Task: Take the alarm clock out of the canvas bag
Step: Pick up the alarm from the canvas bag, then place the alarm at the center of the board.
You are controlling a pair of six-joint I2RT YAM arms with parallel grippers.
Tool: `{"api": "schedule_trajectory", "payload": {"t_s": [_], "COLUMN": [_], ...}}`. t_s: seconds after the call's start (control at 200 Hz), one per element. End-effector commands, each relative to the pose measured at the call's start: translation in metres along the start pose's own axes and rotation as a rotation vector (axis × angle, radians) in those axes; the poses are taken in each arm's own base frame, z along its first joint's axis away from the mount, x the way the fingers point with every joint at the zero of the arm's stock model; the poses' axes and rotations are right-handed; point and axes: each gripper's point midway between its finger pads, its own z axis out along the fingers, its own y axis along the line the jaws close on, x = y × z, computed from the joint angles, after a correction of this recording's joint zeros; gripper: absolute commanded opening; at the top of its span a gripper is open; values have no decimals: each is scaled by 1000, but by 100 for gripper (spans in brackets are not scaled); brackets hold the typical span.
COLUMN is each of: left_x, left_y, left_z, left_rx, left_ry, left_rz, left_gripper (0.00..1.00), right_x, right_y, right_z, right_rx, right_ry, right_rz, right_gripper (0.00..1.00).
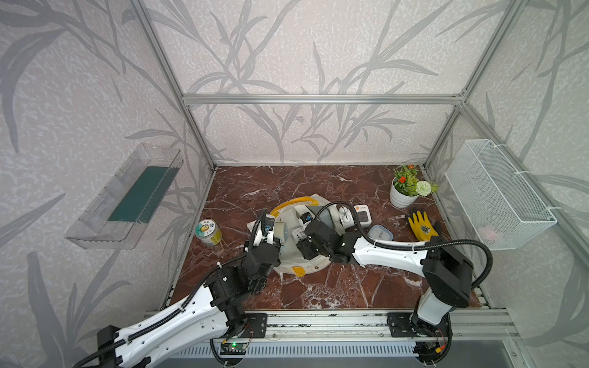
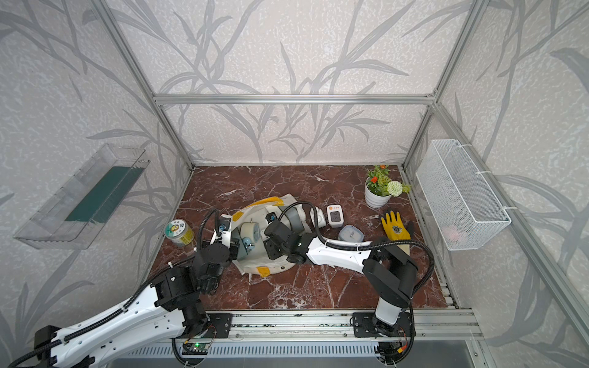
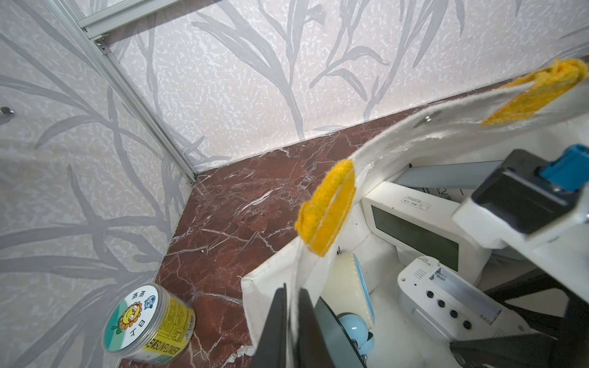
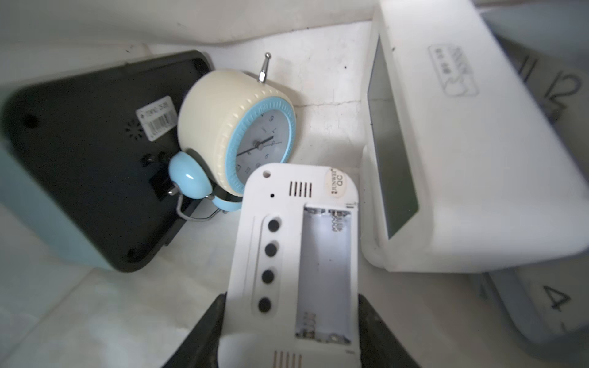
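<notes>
I see a red-brown marble table (image 1: 318, 286) carrying the canvas bag (image 1: 291, 256) mid-surface, a tin (image 1: 208, 232) to its left, and a potted plant (image 1: 402, 196), yellow glove (image 1: 422, 226), small white clock (image 1: 362, 215) and lidded box (image 1: 381, 232) to its right.

In both top views the arms hid much of the bag (image 1: 291, 259) mouth, and the right claw (image 4: 290, 318) tips sat out of sight under its wrist. In the right wrist view the edge cut off the white clock (image 4: 296, 255) at its near end and both fingers (image 4: 197, 337). A grey clock (image 4: 541, 318) at the side was blurred and cropped. The left claw (image 3: 290, 318) ran off the left wrist view. A pink thing (image 1: 487, 234) in the wire basket (image 1: 497, 191) was too blurred to name.
</notes>
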Motion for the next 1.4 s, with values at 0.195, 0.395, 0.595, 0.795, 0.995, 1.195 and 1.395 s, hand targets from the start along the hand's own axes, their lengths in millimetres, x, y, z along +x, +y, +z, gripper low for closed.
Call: {"api": "schedule_trajectory", "payload": {"t_s": [0.195, 0.395, 0.595, 0.795, 0.995, 1.195, 1.395], "left_x": [-5, -6, -8, -10, -12, -11, -12], "left_y": [20, 22, 20, 20, 18, 18, 19], "left_z": [-3, -2, 0, 1, 3, 3, 3], "left_rx": [-99, -123, -137, -144, -149, -155, -156], "left_ry": [-35, -34, -33, -32, -27, -27, -28], "left_rz": [-24, -17, -7, -3, 12, 14, 16], "left_gripper": [0, 0, 0, 0, 0, 0, 0], "right_x": [-18, -28, -36, -41, -51, -55, -57], "right_y": [17, 21, 19, 14, 0, -20, -44], "right_z": [-38, -61, -85, -105, -127, -147, -165], "right_rx": [-100, -143, -150, -153, -147, -102, -42], "right_ry": [-58, -119, -167, -220, -272, -308, -340], "right_rz": [-49, -62, -78, -78, -68, -47, -24], "right_gripper": [35, 35, 35, 35, 35, 35, 35]}}
